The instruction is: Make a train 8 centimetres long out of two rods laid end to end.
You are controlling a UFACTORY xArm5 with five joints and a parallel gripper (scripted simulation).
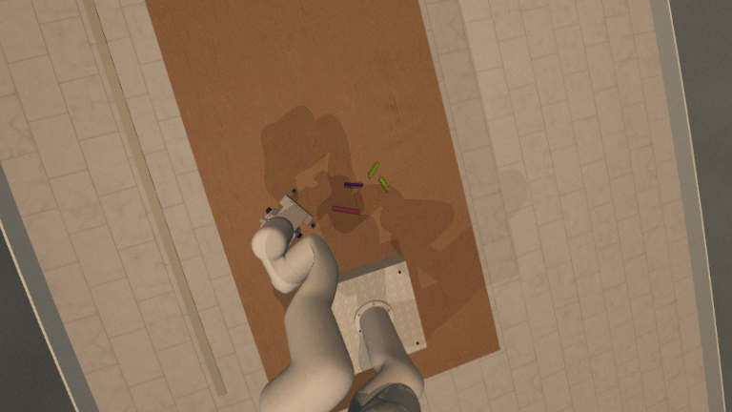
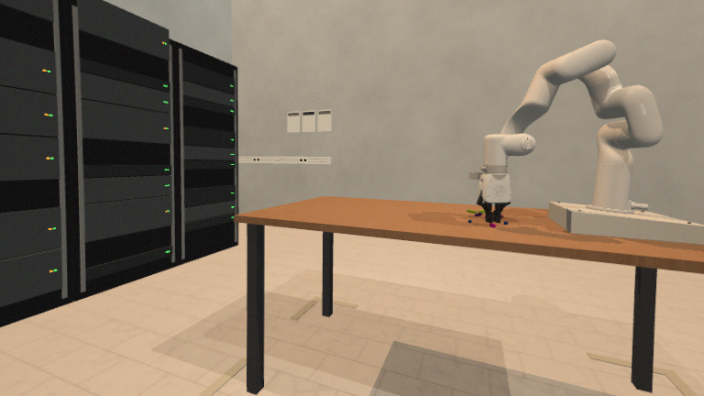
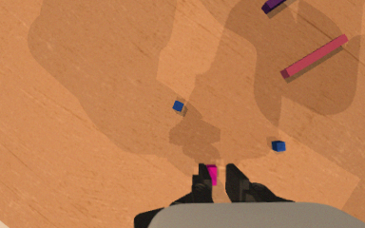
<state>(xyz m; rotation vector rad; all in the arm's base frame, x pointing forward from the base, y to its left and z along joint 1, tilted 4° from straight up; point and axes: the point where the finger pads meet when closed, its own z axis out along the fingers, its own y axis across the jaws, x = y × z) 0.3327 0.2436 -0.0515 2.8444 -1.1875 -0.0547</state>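
My gripper is partly open and points down, low over the table. A short magenta rod shows between and below the fingertips, closer to the left finger in the wrist view; neither finger clamps it. A purple rod and a longer pink rod lie apart to the right. One lime rod and another lime rod lie beyond the purple one, angled to each other. The fingers are hidden in the top view.
A small blue rod lies ahead of the gripper and a second blue rod lies on its base side. The robot's base plate stands apart from the pink rod. The table has its left edge near the arm.
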